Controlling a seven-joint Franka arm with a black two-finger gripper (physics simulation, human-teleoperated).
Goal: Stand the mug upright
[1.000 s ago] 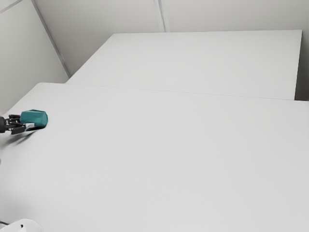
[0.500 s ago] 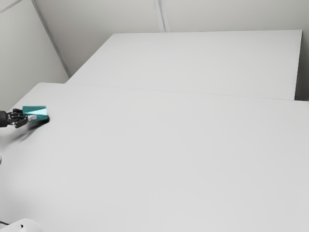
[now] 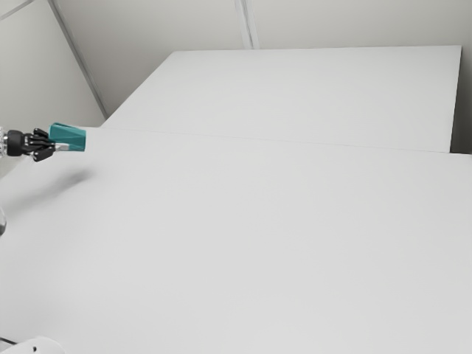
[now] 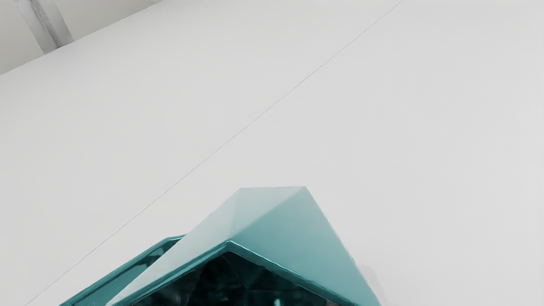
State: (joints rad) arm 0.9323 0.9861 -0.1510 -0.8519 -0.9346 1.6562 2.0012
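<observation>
Above the white table (image 3: 258, 243), near the exterior view's left edge, you have the teal mug (image 3: 72, 138) up in the air on its side, its open mouth facing back toward your gripper (image 3: 59, 147). The gripper is closed on the mug at its mouth end, though you can't tell how wide its fingers stand. Beneath, a soft shadow (image 3: 63, 182) falls on the tabletop, and past a thin seam lies another white surface (image 3: 295, 96).

No text, label, brand, number or sign can be read.
</observation>
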